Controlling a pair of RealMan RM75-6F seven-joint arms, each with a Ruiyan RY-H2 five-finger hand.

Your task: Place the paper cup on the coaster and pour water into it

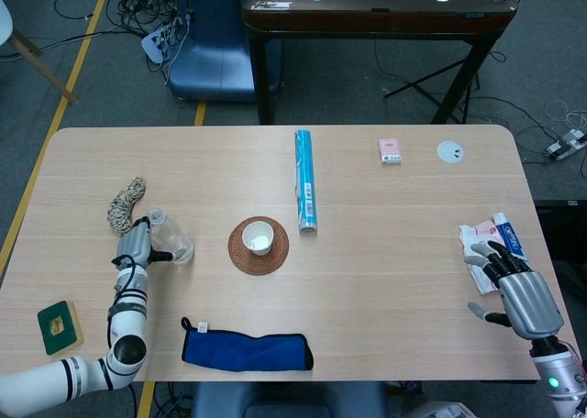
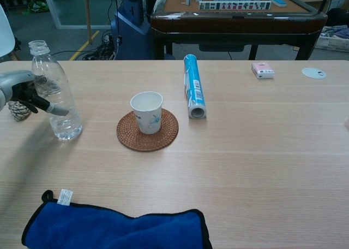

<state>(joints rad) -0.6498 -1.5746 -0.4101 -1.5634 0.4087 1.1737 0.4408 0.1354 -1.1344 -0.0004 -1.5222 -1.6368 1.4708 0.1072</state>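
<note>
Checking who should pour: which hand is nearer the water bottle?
Left. The left hand grips the water bottle; the right hand hovers open at the table's far right edge.

A white paper cup (image 2: 146, 112) with a faint blue print stands upright and open at the centre of a round brown woven coaster (image 2: 147, 130). Left of the coaster, well apart, a clear, uncapped plastic water bottle (image 2: 55, 99) stands upright.
</note>
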